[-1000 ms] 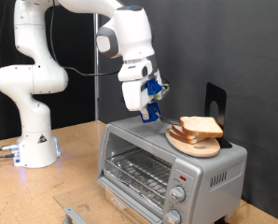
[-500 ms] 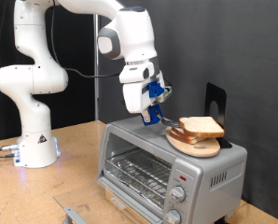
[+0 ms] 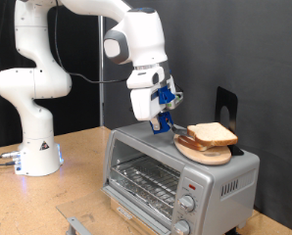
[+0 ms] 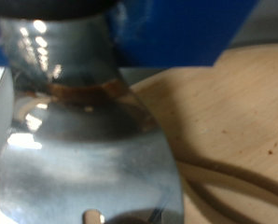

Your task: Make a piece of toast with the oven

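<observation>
Slices of toast (image 3: pixel 212 133) lie on a round wooden board (image 3: pixel 198 151) on top of the silver oven (image 3: pixel 224 176), whose glass door (image 3: pixel 141 182) is shut. My gripper (image 3: pixel 165 120), with blue fingers, hangs just above the oven top, close to the side of the board and toast nearer the exterior view's left. In the wrist view a shiny metal spatula blade (image 4: pixel 83 140) runs out from between the blue fingers, next to a pale tan surface (image 4: pixel 234 121).
The oven stands on a wooden table (image 3: pixel 77 181), with two round knobs (image 3: pixel 188 204) on its front. The white arm base (image 3: pixel 36 147) stands at the exterior view's left. A black upright object (image 3: pixel 225 106) stands behind the toast. A grey metal piece (image 3: pixel 77 223) lies at the table's front.
My gripper has moved a little towards the exterior view's right and closer to the board and toast. The top slice of toast has shifted a little to the right; the oven has not moved.
</observation>
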`<action>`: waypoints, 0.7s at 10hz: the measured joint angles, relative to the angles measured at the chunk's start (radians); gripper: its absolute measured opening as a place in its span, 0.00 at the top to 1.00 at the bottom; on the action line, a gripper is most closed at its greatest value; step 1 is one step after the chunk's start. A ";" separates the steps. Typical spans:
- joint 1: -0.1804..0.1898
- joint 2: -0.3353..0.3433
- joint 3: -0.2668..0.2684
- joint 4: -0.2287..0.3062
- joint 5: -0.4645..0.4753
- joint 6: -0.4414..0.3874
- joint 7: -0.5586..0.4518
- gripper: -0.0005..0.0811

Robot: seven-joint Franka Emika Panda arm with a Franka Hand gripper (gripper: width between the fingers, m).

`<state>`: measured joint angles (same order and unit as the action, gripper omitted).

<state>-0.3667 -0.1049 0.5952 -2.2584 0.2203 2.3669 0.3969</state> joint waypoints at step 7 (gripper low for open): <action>-0.003 0.052 -0.006 0.044 -0.053 0.002 0.049 0.51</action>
<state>-0.3696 -0.0524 0.5896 -2.2141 0.1676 2.3688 0.4456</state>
